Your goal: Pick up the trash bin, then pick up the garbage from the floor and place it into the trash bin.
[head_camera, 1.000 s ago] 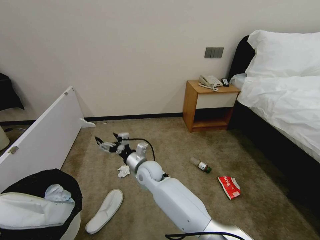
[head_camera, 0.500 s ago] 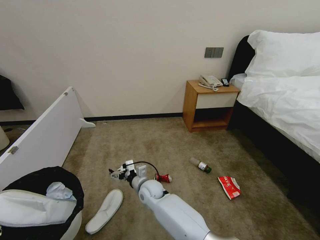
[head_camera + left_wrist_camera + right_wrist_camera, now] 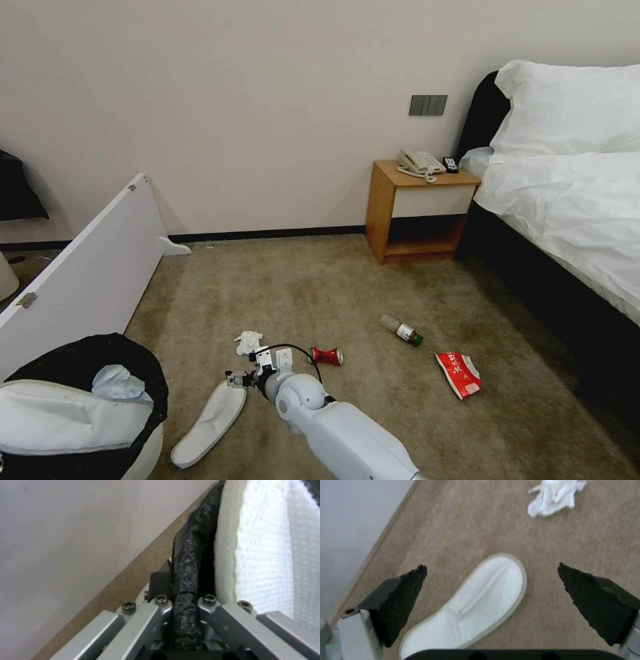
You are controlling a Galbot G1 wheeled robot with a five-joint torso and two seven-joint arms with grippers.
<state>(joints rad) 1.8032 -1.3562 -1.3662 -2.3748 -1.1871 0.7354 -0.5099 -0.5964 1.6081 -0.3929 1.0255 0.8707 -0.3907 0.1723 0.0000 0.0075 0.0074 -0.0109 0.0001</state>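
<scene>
Since a second ago the right gripper has swung back toward the robot and dropped low, uncovering the crumpled tissue and the crushed red can it was passing over. It hangs just above the toe end of the slipper on the carpet, fingers spread wide, one on each side of the slipper in the right wrist view.

Nearest, at the lower left, the trash bin is a small round white tub lined with a crinkly black bag folded over its rim; a second white slipper lies across its mouth with a pale tissue wad behind it. The left gripper is clamped on the bin's bag-covered rim, fingers closed tight around the black plastic.

The floor slipper is flat, white and long, with a paler edge band. Farther right lie a clear bottle with a green cap and a red packet, well apart from the gripper. Beyond them stand a wooden nightstand and the bed.
</scene>
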